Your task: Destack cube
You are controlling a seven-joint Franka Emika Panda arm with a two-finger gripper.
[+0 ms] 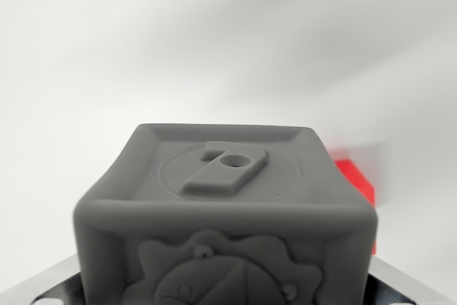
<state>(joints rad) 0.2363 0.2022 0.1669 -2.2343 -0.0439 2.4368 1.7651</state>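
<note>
A grey cube [225, 205] fills the lower middle of the wrist view, very close to the camera. Its top face carries a raised 7 with a small hole, and its near face shows an embossed figure. My gripper [225, 292] is shut on the grey cube; only dark and silver parts of it show at the bottom corners, and the fingertips are hidden behind the cube. A red cube [355, 180] peeks out behind the grey cube's right edge, blurred and mostly hidden. Whether the two cubes touch cannot be told.
A plain white, blurred surface [214, 48] spreads behind and around the cubes. No other objects or edges show.
</note>
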